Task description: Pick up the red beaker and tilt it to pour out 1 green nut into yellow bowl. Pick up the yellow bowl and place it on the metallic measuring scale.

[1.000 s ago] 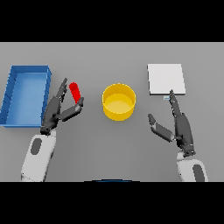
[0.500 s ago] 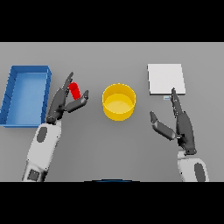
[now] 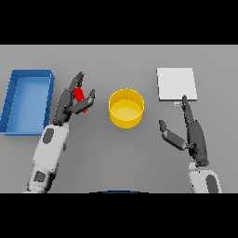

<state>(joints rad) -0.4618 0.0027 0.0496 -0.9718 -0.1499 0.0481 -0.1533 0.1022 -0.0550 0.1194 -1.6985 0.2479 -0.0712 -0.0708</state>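
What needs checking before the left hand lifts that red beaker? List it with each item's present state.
1. Left hand at the red beaker, fingers and thumb either side: ok.
2. Grip closed firmly on the beaker: cannot tell.
3. Yellow bowl upright, apart from the beaker, open to receive the pour: ok.
4. Green nut inside the beaker: cannot tell.
5. Metallic measuring scale bare on top for the bowl: ok.
6. Right hand open, away from the bowl: ok.
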